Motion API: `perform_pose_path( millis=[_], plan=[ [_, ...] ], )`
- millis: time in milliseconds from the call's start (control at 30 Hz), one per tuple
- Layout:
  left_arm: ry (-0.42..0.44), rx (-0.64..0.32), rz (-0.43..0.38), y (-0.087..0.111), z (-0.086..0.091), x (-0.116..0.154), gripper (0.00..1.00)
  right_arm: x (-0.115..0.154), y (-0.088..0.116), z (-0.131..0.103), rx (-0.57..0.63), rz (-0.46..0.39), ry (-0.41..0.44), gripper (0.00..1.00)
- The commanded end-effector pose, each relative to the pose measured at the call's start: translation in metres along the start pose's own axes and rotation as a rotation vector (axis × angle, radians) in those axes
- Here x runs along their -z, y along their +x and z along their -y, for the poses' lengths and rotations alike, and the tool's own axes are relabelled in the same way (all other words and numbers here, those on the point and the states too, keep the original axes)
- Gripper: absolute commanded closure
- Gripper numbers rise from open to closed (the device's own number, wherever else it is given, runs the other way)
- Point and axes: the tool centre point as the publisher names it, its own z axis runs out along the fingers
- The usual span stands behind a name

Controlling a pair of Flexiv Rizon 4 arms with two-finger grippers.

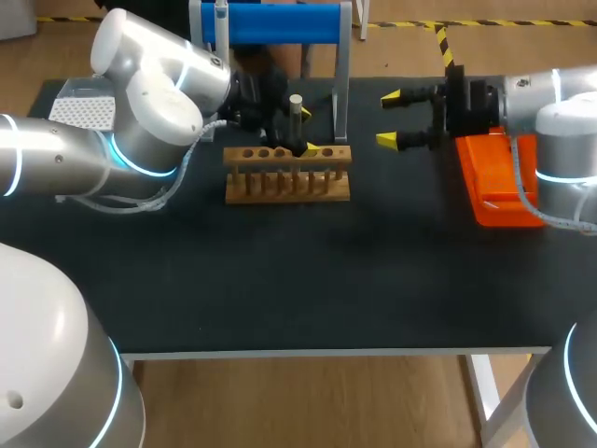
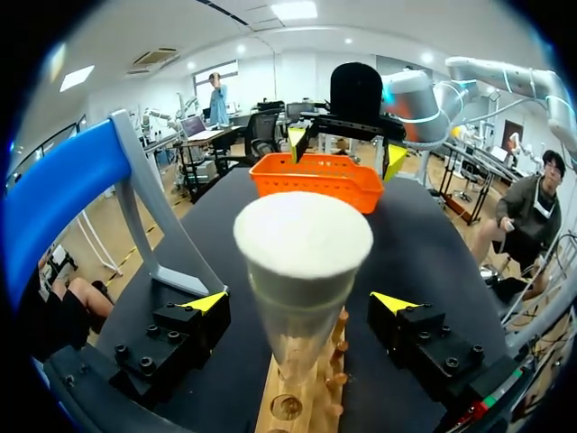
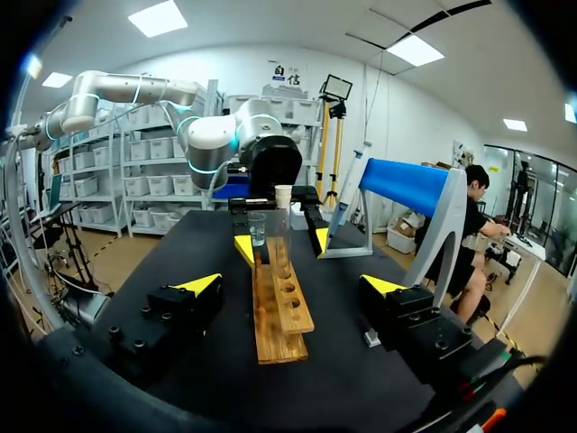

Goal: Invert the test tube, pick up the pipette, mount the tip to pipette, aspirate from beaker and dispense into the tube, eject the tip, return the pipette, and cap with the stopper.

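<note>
A clear test tube (image 1: 296,119) stands upright in the wooden rack (image 1: 287,175), with a pale stopper (image 2: 302,236) on its top. My left gripper (image 1: 310,131) is open around the tube, one yellow-tipped finger on each side; in the left wrist view there is a gap between each finger (image 2: 206,303) and the glass. My right gripper (image 1: 390,119) hangs open and empty to the right of the rack, pointing at it. In the right wrist view the rack (image 3: 281,307) lies ahead of the right gripper (image 3: 290,287). A small clear beaker (image 3: 257,230) stands beyond the rack in the right wrist view.
An orange basket (image 1: 492,187) lies under my right arm at the table's right. The blue-topped pipette stand (image 1: 280,24) rises behind the rack. A white tip box (image 1: 82,112) sits at the far left, behind my left arm. The black table (image 1: 308,280) stretches in front.
</note>
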Motion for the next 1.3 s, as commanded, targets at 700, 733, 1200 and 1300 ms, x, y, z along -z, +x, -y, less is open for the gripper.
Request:
perform_pose_path(
  millis=[700, 733, 1200, 1300],
  plan=[
    [-0.042, 0.034, 0.058, 0.005, -0.009, 0.021, 0.00, 0.000, 0.001, -0.001, 0.000, 0.004, 0.003, 0.00],
    [-0.042, 0.037, 0.062, 0.006, -0.010, 0.023, 0.00, 0.000, 0.001, -0.001, 0.000, 0.004, 0.003, 0.00],
    [-0.077, 0.104, 0.169, 0.021, -0.029, 0.057, 0.00, 0.000, 0.001, -0.001, 0.000, 0.004, 0.003, 0.00],
    [-0.086, 0.117, 0.193, 0.022, -0.033, 0.065, 0.00, 0.000, 0.001, -0.001, 0.000, 0.004, 0.003, 0.00]
  ],
)
